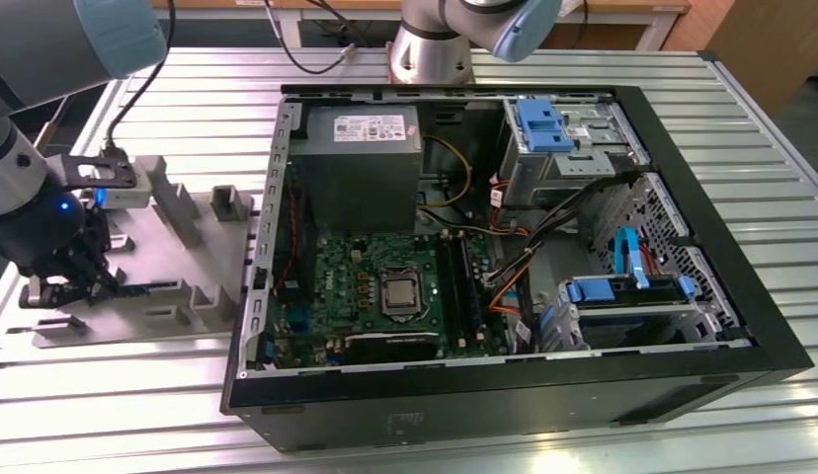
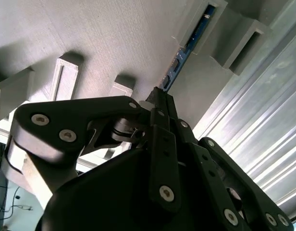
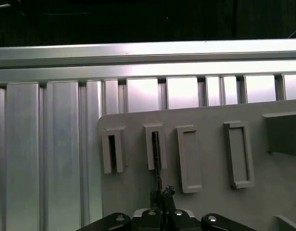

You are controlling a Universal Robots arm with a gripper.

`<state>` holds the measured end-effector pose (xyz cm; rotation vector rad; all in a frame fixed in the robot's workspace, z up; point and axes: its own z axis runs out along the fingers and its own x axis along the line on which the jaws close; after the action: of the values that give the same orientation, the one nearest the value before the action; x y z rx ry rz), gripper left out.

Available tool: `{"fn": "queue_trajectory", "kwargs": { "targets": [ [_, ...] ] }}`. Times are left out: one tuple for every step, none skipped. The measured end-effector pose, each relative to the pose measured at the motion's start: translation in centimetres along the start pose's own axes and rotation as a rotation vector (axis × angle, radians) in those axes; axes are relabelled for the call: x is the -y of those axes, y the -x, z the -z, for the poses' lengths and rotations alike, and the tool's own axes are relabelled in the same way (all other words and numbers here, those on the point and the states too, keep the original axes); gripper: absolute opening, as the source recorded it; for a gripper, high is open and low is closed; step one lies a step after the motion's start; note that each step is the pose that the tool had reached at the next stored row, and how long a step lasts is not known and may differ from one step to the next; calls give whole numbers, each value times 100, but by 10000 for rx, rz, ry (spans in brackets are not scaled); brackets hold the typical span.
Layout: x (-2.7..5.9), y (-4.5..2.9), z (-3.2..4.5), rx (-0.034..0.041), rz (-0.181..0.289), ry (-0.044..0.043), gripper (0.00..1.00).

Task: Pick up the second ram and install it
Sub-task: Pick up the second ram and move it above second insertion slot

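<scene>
The second ram (image 2: 187,47) is a thin dark stick with a blue edge, seen edge-on in both wrist views. It lies along the grey fixture plate (image 1: 159,252) at the exterior view's left. Its far end (image 3: 156,144) sits in a slotted grey block. My gripper (image 1: 66,284) hangs low over the plate's near corner. Its fingertips (image 2: 157,96) meet around the stick's near end, so it is shut on the ram (image 1: 143,289). The motherboard's memory slots (image 1: 458,281) lie inside the open computer case (image 1: 725,326).
Several raised grey blocks (image 3: 239,154) stand on the fixture plate. The case holds a power supply (image 1: 363,163), blue drive brackets (image 1: 541,123) and loose cables (image 1: 515,272). Everything rests on a ribbed aluminium table (image 1: 106,405). A second arm's base (image 1: 429,49) stands at the back.
</scene>
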<state>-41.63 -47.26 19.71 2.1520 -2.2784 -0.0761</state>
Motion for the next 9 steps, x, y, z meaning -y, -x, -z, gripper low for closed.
{"fn": "queue_trajectory", "kwargs": {
  "targets": [
    [0, 0, -1, 1, -1, -1, 13],
    [0, 0, -1, 1, -1, -1, 13],
    [0, 0, -1, 2, -10, -2, 13],
    [0, 0, -1, 5, -83, -4, 13],
    [0, 0, -1, 10, -223, -8, 13],
    [0, 0, -1, 15, -370, -12, 13],
    [0, 0, -2, 21, -504, -16, 13],
    [0, 0, -2, 27, -650, -20, 13],
    [0, 0, -2, 28, -688, -21, 13]
  ]
}}
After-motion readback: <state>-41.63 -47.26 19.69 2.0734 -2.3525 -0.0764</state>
